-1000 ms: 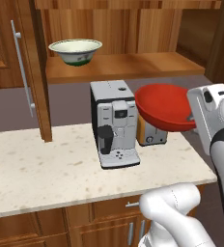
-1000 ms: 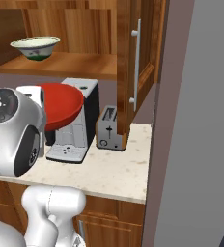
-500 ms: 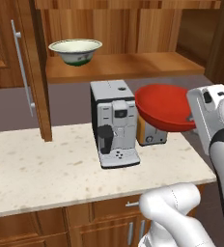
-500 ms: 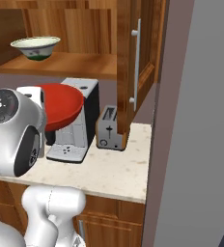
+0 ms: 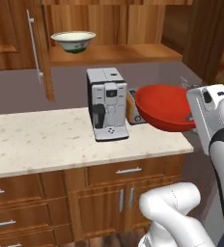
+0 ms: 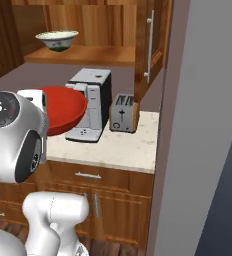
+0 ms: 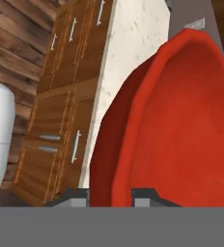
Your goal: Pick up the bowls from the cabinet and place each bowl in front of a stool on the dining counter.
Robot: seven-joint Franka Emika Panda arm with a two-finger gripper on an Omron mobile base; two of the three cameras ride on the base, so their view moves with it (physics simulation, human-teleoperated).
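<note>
My gripper point(image 7: 111, 195) is shut on the rim of the glossy red bowl point(image 7: 181, 125), which stands on edge between the two fingertips. In the base views the red bowl point(image 5: 164, 108) point(image 6: 63, 109) hangs in the air in front of the counter and the coffee machine. The cream-white bowl with the green band point(image 5: 73, 41) point(image 6: 57, 40) rests upright on the plank shelf of the open wooden cabinet point(image 5: 128, 52). One cabinet door with a long silver handle point(image 5: 34, 43) stands open at the left. The dining counter is out of view.
A grey coffee machine point(image 5: 106, 103) and a toaster point(image 6: 124, 113) stand on the speckled stone top over wooden drawers point(image 5: 36, 140). A tall grey panel point(image 6: 203, 125) closes off the right side. A second open cabinet door point(image 6: 149, 45) hangs above the toaster.
The whole scene has slid up and away in both base views, showing more of the drawer fronts: the base has backed off from the counter. The red bowl stays in my gripper.
</note>
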